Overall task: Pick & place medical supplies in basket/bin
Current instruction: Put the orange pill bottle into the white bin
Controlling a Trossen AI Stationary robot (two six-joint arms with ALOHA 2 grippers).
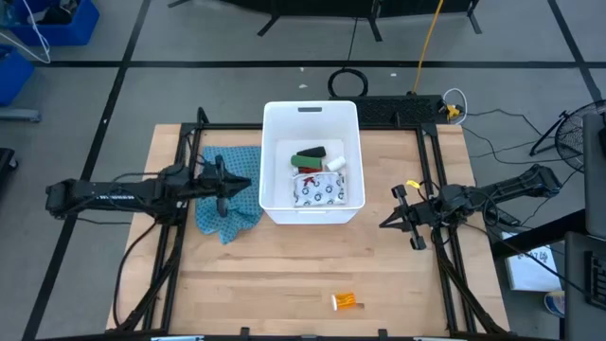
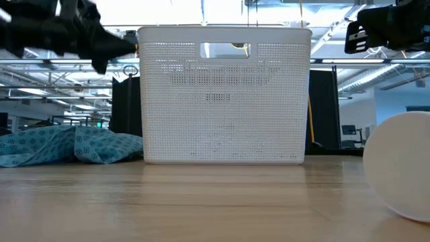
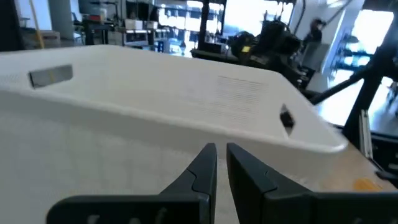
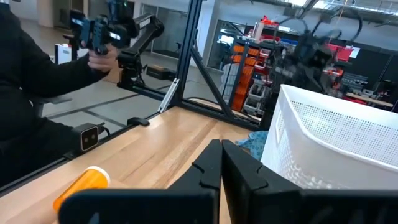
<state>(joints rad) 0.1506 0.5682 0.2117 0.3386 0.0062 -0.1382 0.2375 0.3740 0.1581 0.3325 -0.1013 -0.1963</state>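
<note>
Orange vial (image 1: pixel 346 302) lying on its side on the wooden table (image 1: pixel 284 275), alone at 6 o'clock from the white tub (image 1: pixel 311 121), well apart from both arms; likely the last loose item; round body on smooth wood, so a clumsy closing of the fingers could roll it toward the near table edge; long reach for either arm, so a low approach risks dragging it.

White cap of the vial visible in the low view, close to that camera.

Tub holding the white pouch with dark pattern (image 1: pixel 318 191), red bottle (image 1: pixel 309 166), green packet (image 1: pixel 308 156), black packet (image 1: pixel 310 150); tall walls, so a swing across at rim height could clip or shove the tub.

Teal checked cloth (image 1: pixel 227 194) at 9 o'clock of the tub, just beside its wall, directly under the left arm; a descent here could snag fabric instead of a supply.

Left gripper (image 1: pixel 223 185) hovering over the cloth, pointing at the tub wall; fingers nearly together with a thin slit between, pinching nothing.

Right gripper (image 1: pixel 405 218) at 3 o'clock of the tub, raised above the table, fingers pressed together, empty; vial in its wrist view, off to one side.
</note>
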